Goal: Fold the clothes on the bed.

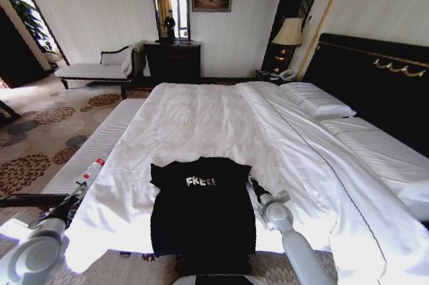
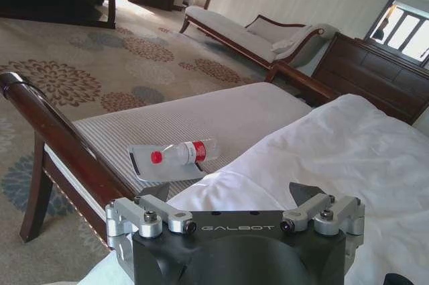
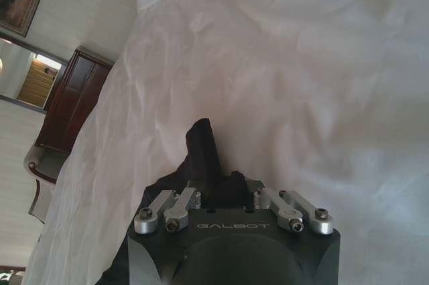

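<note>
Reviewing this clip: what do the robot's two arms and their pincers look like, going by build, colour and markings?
Both arms are light grey, rounded tubes with bulbous joints. Left pincer and right pincer share a black housing marked "GALBOT" in pale letters, silver metal linkages with dark screws, and dark fingers.

Left arm: reaching forward low on the left; left gripper [image 2: 231,198] hanging with jaws spread apart, holding nothing.
Right arm: reaching forward; right gripper [image 3: 216,188] pinching black fabric, jaws closed on it.
</note>
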